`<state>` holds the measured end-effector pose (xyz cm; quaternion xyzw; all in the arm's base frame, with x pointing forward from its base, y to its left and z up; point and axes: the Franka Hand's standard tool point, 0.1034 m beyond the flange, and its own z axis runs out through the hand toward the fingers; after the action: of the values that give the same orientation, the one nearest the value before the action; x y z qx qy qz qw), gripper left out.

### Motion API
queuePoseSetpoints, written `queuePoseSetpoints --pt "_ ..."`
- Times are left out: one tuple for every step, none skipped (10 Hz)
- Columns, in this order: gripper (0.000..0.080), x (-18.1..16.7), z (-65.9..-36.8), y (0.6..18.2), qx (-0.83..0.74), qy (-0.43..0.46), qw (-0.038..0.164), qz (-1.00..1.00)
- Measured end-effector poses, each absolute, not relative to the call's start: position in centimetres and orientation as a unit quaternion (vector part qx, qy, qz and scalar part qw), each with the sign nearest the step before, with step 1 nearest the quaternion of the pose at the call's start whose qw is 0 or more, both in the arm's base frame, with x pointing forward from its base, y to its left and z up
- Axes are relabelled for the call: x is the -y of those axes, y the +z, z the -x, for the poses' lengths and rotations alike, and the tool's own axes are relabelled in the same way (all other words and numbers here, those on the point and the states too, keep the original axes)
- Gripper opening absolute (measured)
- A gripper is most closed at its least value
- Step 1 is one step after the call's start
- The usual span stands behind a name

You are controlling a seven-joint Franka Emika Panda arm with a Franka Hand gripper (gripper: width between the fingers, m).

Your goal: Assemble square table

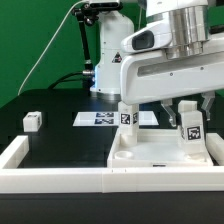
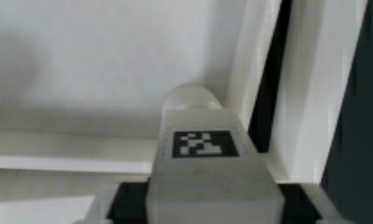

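The leg (image 1: 190,130), a blocky piece of smooth white plastic with a black-and-white tag, stands upright on the raised-edge square slab (image 1: 150,156), toward the exterior view's right. Its long axis is vertical, in line with the gripper (image 1: 190,112) directly above. The fingers are half closed around it, one on each side; I cannot tell if they already press it.

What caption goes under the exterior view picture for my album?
Robot's tool grips a tagged white leg at the tabletop, another leg standing nearby.
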<state>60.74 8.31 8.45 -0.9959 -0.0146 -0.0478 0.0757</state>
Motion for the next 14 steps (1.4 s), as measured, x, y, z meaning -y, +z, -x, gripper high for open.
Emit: queuePoseSetpoints --pt "0.0289 -8.3 -60.7 8.5 0.013 -0.048 0.076 0.996" --pt "0.0289 -8.3 -60.7 8.5 0.005 -0.047 0.077 0.996" --pt "0.0289 -8.3 -60.7 8.5 0.005 -0.047 0.077 0.996" --pt "0.0289 -8.3 -60.7 8.5 -0.019 -0.045 0.079 0.996" --pt "0.0289 -8.4 -60.7 8.4 -0.063 -0.042 0.081 0.994" --pt "0.0289 -8.5 -60.7 8.4 -0.107 -0.038 0.083 0.99" --pt "0.029 -9.1 -60.6 8.4 -0.167 -0.032 0.085 0.982" --pt "0.029 -9.4 -60.5 8.4 -0.222 -0.026 0.087 0.971" --pt "0.029 -9.6 -60.5 8.4 -0.274 -0.021 0.092 0.957" --pt "0.029 -9.9 -60.5 8.3 -0.316 -0.019 0.093 0.944" --pt "0.029 -10.6 -60.6 8.3 -0.368 -0.018 0.095 0.925" --pt "0.029 -11.2 -60.6 8.3 -0.415 -0.015 0.097 0.904" --pt "0.029 -11.5 -60.7 8.3 -0.45 -0.013 0.098 0.887" --pt "0.029 -11.7 -60.6 8.3 -0.496 -0.008 0.099 0.862"
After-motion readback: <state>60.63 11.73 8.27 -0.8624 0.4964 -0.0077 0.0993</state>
